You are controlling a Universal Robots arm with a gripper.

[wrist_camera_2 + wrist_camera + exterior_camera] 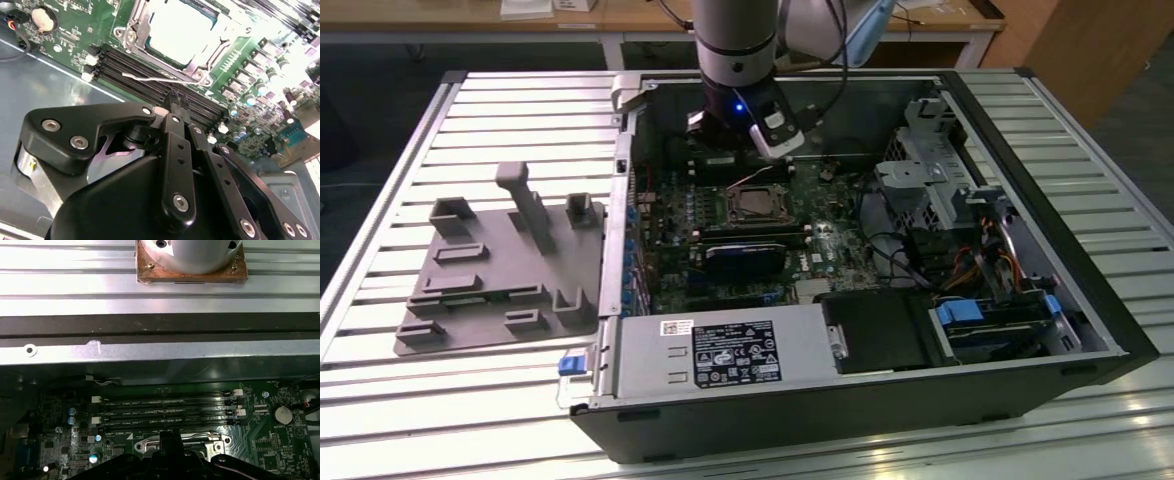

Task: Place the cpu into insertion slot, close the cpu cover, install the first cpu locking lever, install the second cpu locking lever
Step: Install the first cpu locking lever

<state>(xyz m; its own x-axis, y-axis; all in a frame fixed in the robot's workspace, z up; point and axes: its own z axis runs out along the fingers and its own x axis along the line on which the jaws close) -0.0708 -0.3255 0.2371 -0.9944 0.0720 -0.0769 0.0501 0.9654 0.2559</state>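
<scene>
A grey tray with blocks and pegs lies flat on the worktop, near its edge on the exterior view's left. Just beside the tray is a big black computer case. It lies on its side with the top open and stops short of the worktop's edge on the exterior view's right.

A silver power box sits along the near wall of the case. Behind it lies the green board.

The insertion slot is near the middle of the board, and the cpu sits inside it. In the second wrist view, the cpu looks flat and pale. The cpu cover lies down flat around its edges.

A thin silver lever pokes out from a corner of the slot. It crosses over the long black slots and is not tucked down.

The gripper hangs over the board, just behind the slot and close to the far wall of the case. In the second wrist view, the gripper has its two fingers pressed close together. Its tip is right by the middle of the lever. I cannot tell if it touches the lever.

In the first wrist view, the gripper is above the slot's edge, with a round battery off to one side.

A silver drive cage and loose cables fill the case by its wall on the exterior view's right.
</scene>
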